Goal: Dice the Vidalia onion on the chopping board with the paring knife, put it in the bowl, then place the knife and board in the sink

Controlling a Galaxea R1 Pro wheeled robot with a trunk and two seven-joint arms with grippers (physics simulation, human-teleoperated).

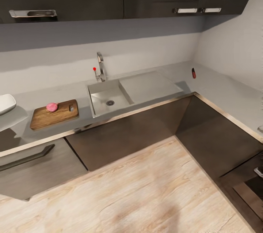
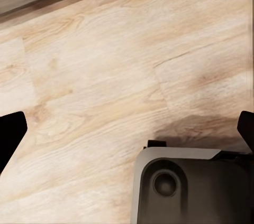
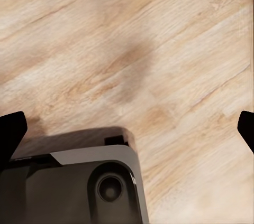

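Both grippers (image 2: 127, 129) (image 3: 127, 129) hung wide apart over wooden floor (image 2: 106, 65), holding nothing. Onion (image 1: 52, 107) already lay on the chopping board (image 1: 54, 115), well beyond them; paring knife (image 1: 193, 73) likely next, needing an approach.

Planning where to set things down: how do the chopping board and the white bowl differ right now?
The chopping board is dark brown wood, flat and in full view; the bowl is glossy white, raised-sided and cut off by the picture's edge. The board carries a pink round item; nothing is visible in the bowl's visible part. Both rest on the countertop left of the sink.
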